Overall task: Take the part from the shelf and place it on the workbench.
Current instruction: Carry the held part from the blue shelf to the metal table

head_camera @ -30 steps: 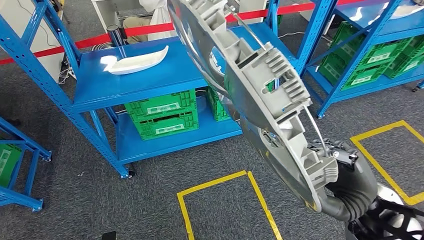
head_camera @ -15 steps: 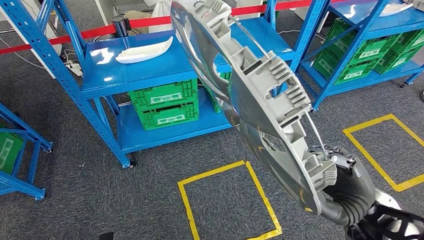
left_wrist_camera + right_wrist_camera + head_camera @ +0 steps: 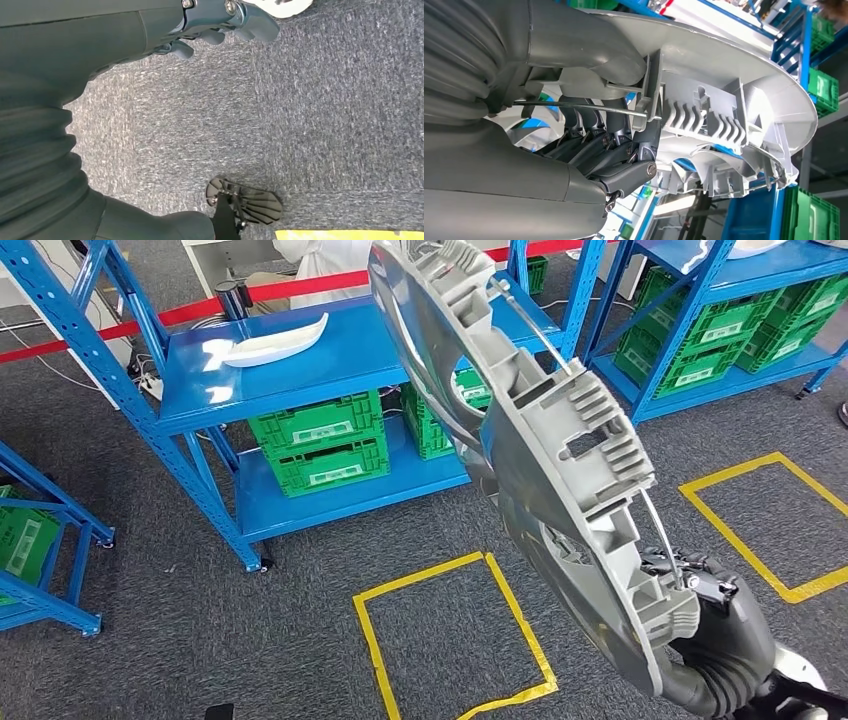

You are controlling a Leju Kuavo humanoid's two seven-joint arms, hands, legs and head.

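- Head view: the right hand [image 3: 700,585] grips the lower end of the grey finned housing part [image 3: 560,460], which is held raised and tilted, clear of the blue shelf [image 3: 300,370]. Judgement: the end grip keeps the long body in front of the robot for carrying. A white curved part [image 3: 275,342] lies on the shelf top, green crates [image 3: 320,445] below. A white bench is partly visible behind the red tape.
- Left wrist view: the left hand [image 3: 220,22] hangs over grey carpet [image 3: 325,110], fingers [image 3: 260,25] loosely curled, holding nothing.
- Right wrist view: dark fingers [image 3: 594,125] are clamped on the part's ribbed rim, beside a thin metal rod [image 3: 584,107].
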